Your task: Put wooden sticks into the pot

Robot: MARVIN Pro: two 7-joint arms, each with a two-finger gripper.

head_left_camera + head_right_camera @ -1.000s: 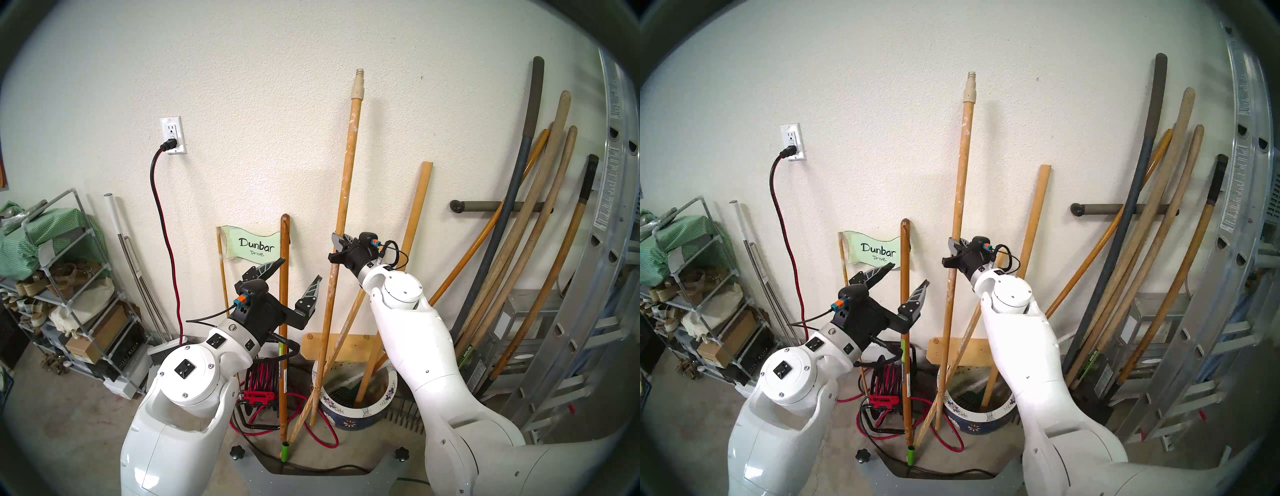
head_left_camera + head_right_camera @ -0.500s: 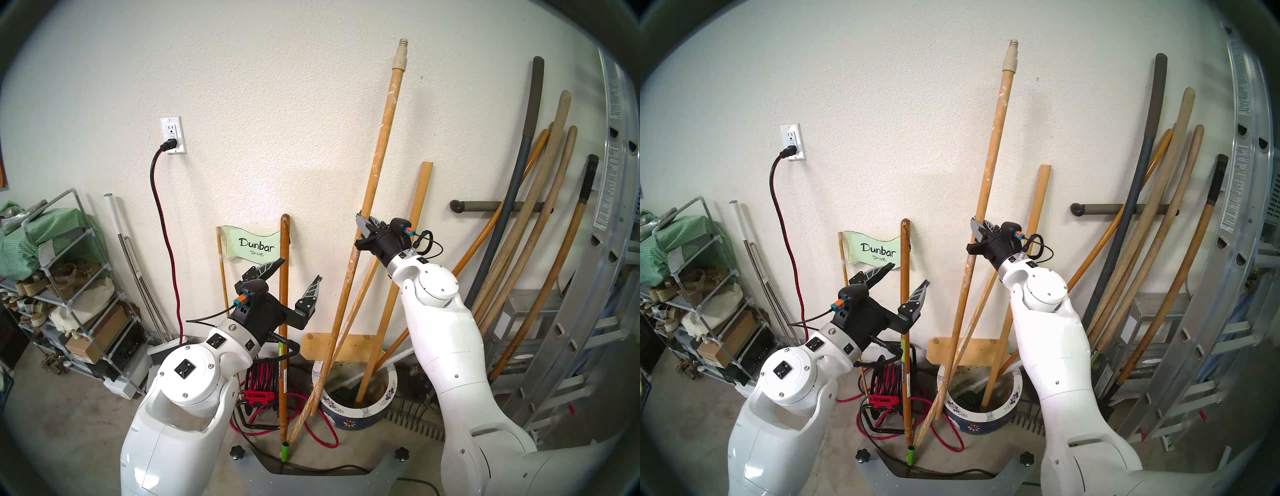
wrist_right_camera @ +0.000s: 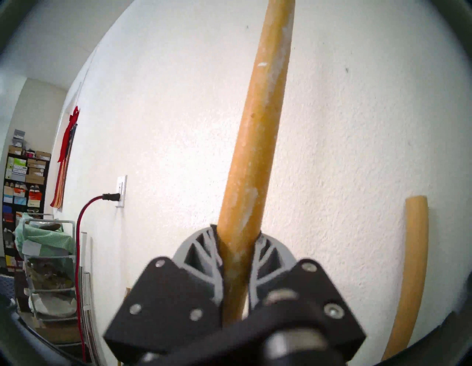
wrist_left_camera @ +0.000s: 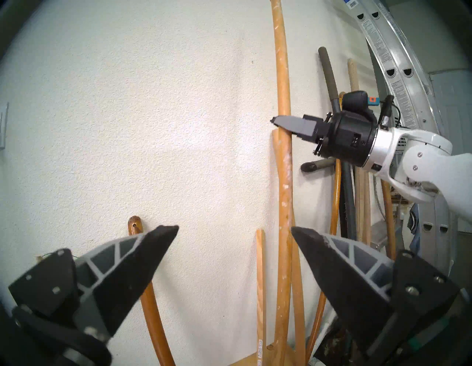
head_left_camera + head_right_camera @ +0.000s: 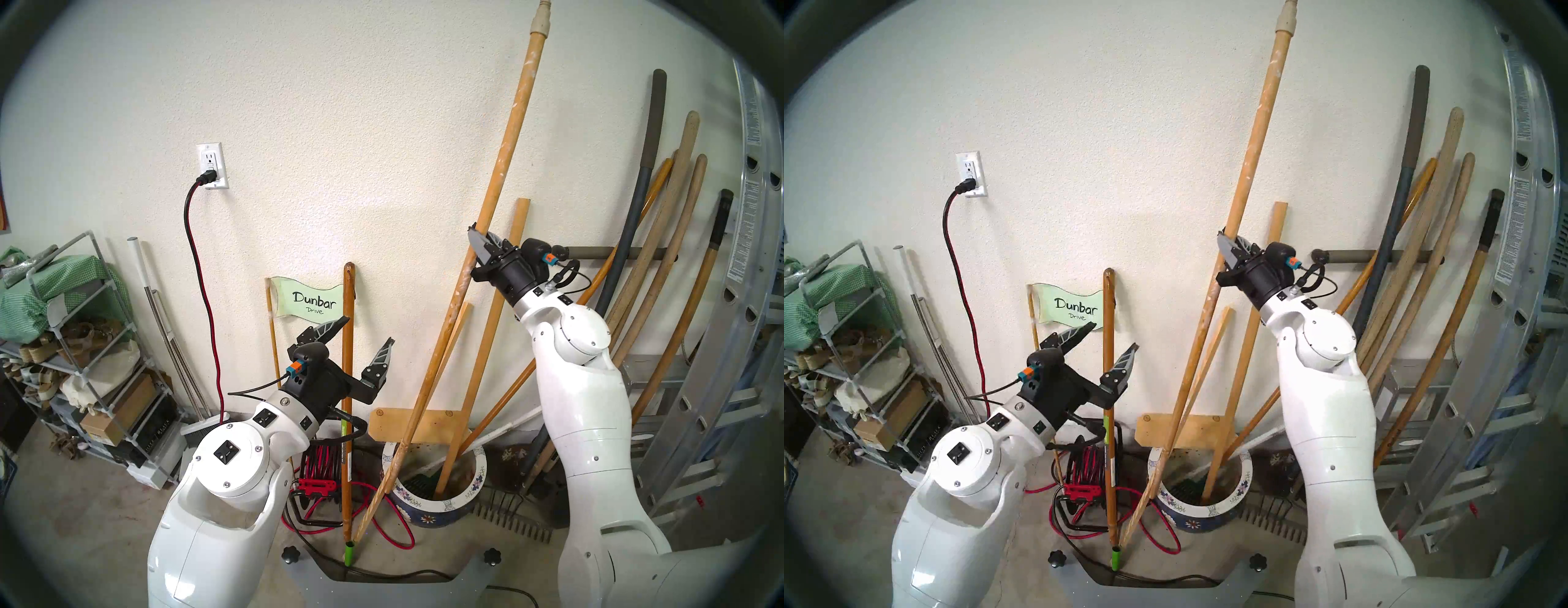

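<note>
My right gripper (image 5: 477, 242) (image 5: 1225, 242) (image 4: 278, 122) (image 3: 237, 230) is shut on the paint-flecked wooden stick (image 5: 505, 144) (image 5: 1255, 136) (image 4: 283, 179) (image 3: 258, 127) near mid-length. The stick tilts with its cream tip up and to the right. Its lower end hangs beside the left outer rim of the blue flowered pot (image 5: 479, 471) (image 5: 1244, 471). A thick yellow dowel (image 5: 488, 331) (image 5: 1250, 331) stands inside the pot, leaning on the wall. My left gripper (image 5: 365, 333) (image 5: 1111, 336) (image 4: 235, 228) is open and empty, to the left of the pot.
A thin square stick (image 5: 441, 369) leans across the pot's left side. A brown handle (image 5: 348, 339) and a Dunbar Drive sign (image 5: 309, 301) stand behind my left gripper. Tool handles (image 5: 662, 254) and a ladder (image 5: 742, 297) crowd the right. A red cord reel (image 5: 322, 463) and a rake (image 5: 509, 518) lie on the floor.
My right gripper has moved up and to the right with the paint-flecked stick. The stick's top has swung right and its lower end has risen beside the pot. The left arm has stayed still.
</note>
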